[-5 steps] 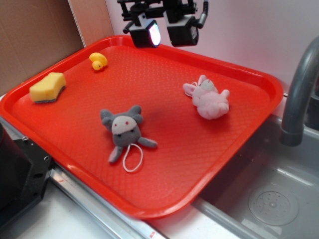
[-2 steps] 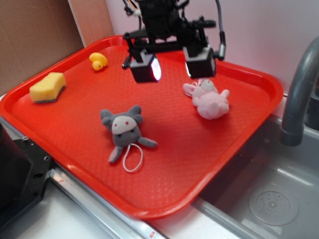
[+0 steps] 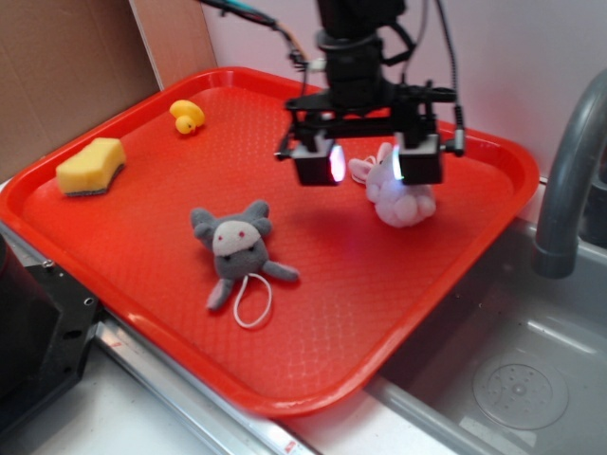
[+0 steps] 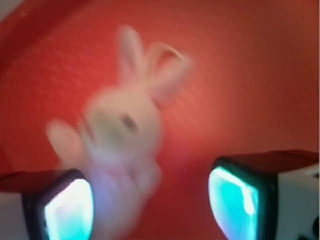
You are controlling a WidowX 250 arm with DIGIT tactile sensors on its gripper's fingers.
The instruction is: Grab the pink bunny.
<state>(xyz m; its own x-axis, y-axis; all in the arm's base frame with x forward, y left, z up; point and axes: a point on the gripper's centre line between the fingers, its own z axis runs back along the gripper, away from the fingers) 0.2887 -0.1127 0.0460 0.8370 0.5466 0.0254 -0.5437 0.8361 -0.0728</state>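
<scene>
The gripper (image 3: 372,163) hangs wide open and empty over the red tray (image 3: 379,313), the pink bunny (image 3: 403,199) lying beneath, nearer one finger than centred

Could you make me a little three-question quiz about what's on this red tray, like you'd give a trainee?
1. True or false: the open gripper is already squeezing the small pale pink plush bunny.
2. Which lies nearest the grey plush animal with the white loop: A) yellow sponge, B) yellow rubber duck, C) the bunny?
3. Fill in: all the toys sit on a red plastic ____.

Key: 1 false, its fingers stand apart beside the bunny; 2 C; 3 tray.
</scene>
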